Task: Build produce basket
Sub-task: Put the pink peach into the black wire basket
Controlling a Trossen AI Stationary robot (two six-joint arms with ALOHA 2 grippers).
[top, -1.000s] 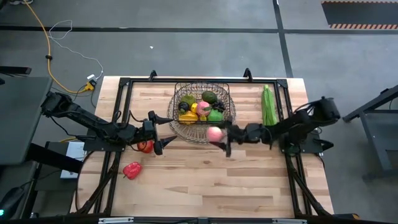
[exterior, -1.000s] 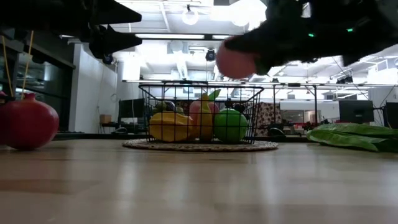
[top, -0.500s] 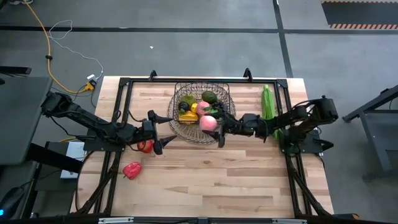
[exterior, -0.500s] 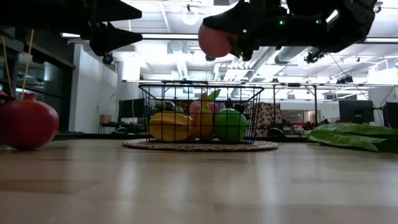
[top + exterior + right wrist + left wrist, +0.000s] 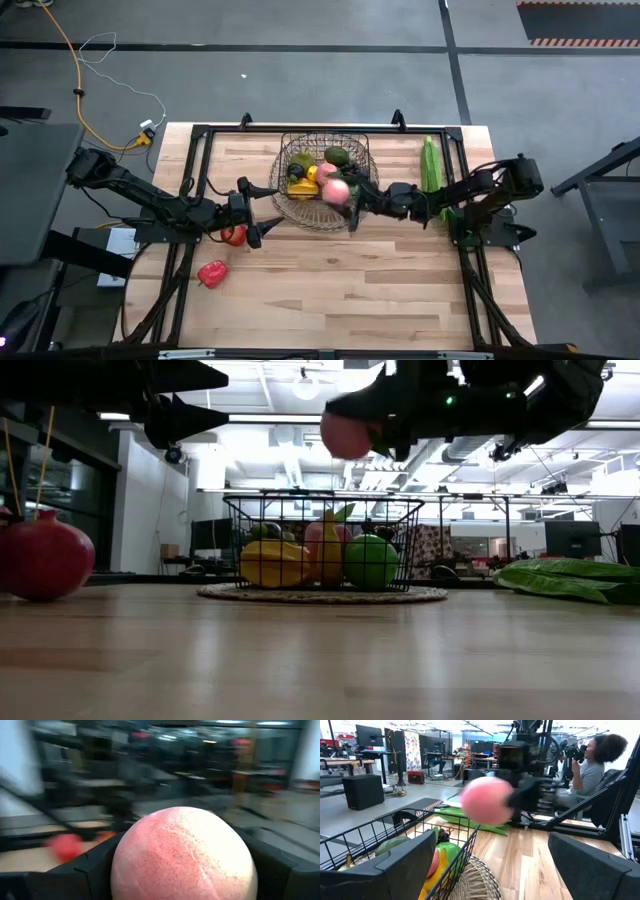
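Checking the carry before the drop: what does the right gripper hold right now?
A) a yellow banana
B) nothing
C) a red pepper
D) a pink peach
D: the right gripper is shut on the pink peach, held in the air above the near rim of the basket; the right wrist view shows the peach between the fingers.

The basket (image 5: 322, 180) at the table's (image 5: 330, 290) 12 o'clock is partly filled, open on top. The right claw (image 5: 348, 196) with a peach (image 5: 337, 190) hangs over its 4 o'clock rim. The left claw (image 5: 262, 212) blocks the 8 o'clock side, with an apple (image 5: 233, 235) and pepper (image 5: 211, 272) behind. A husk (image 5: 431, 168) lies at 2 o'clock. The 6 o'clock half is bare.
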